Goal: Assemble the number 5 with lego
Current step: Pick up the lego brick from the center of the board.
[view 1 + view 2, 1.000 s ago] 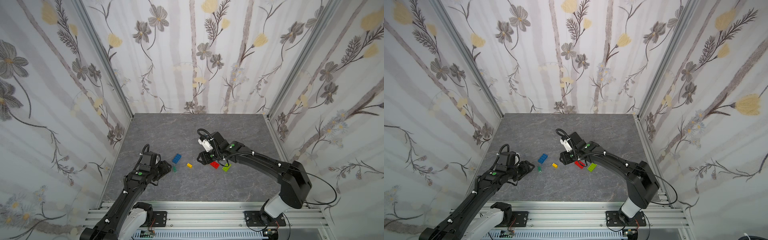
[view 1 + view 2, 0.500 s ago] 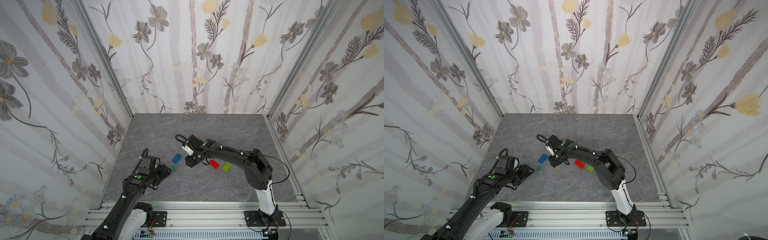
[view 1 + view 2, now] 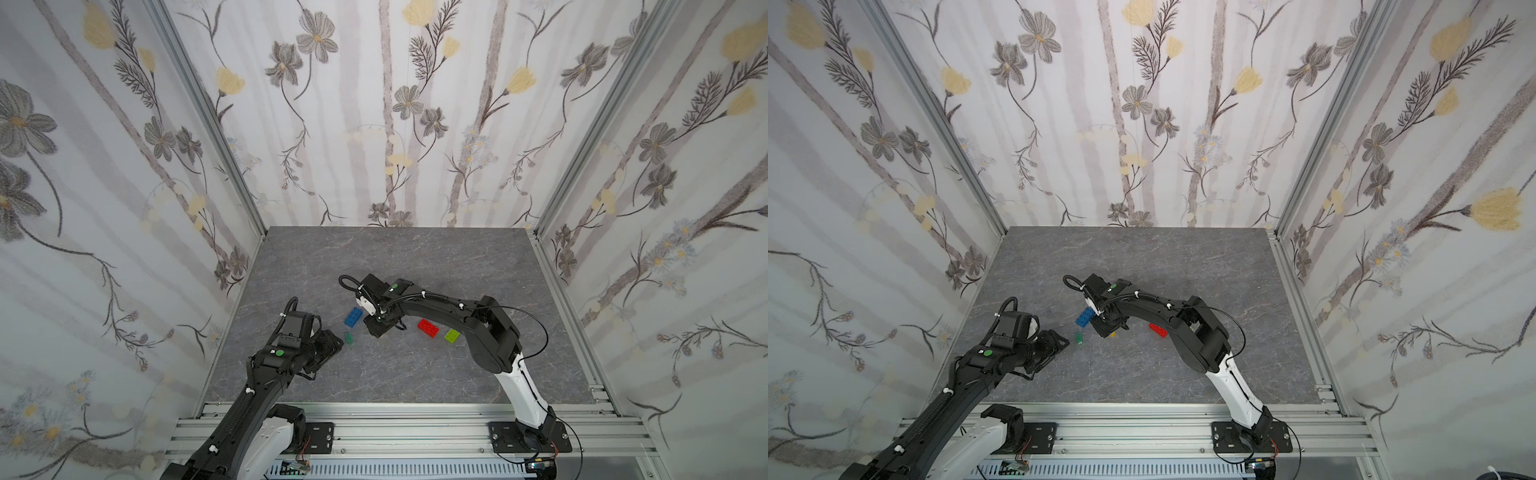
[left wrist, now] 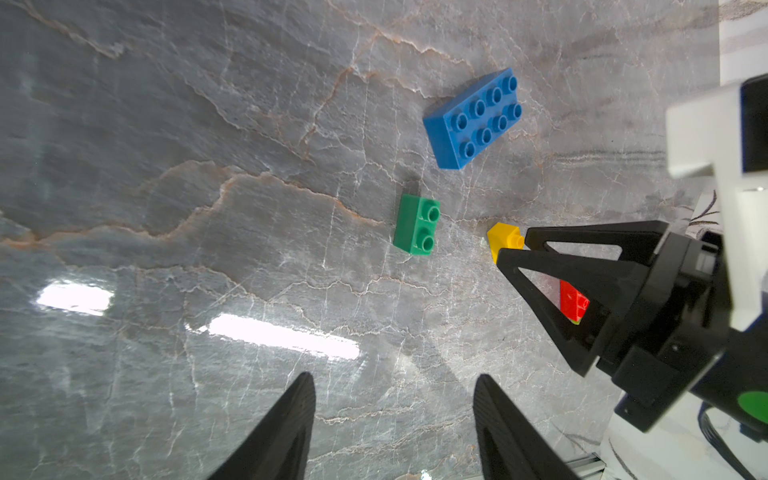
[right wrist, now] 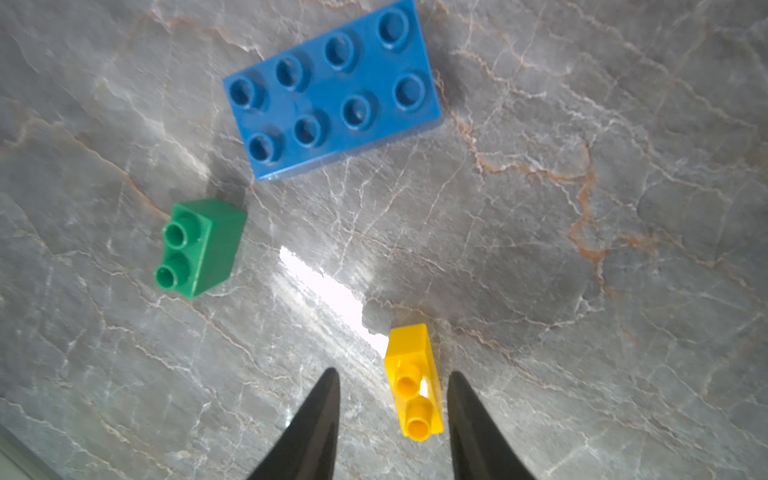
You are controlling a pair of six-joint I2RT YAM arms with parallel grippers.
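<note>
while right hand point(image 5: 392, 372) straddles yellow brick point(image 5: 412, 376) | left hand point(image 4: 392, 379) spread

A yellow brick point(image 5: 413, 380) sits between the black fingers point(image 5: 316, 424) of the right gripper point(image 5: 392, 372). Beyond their tips lie a blue brick point(image 5: 332, 89) and a dark-green brick point(image 5: 203, 247). Back behind the fingers, in a top view, lie a red brick point(image 3: 428, 327) and a lime-green brick point(image 3: 451, 335). The table point(image 5: 582, 208) is grey marble with white and rust veins. The walls point(image 3: 386, 104) carry pale stripes with grey and yellow flowers.
</note>
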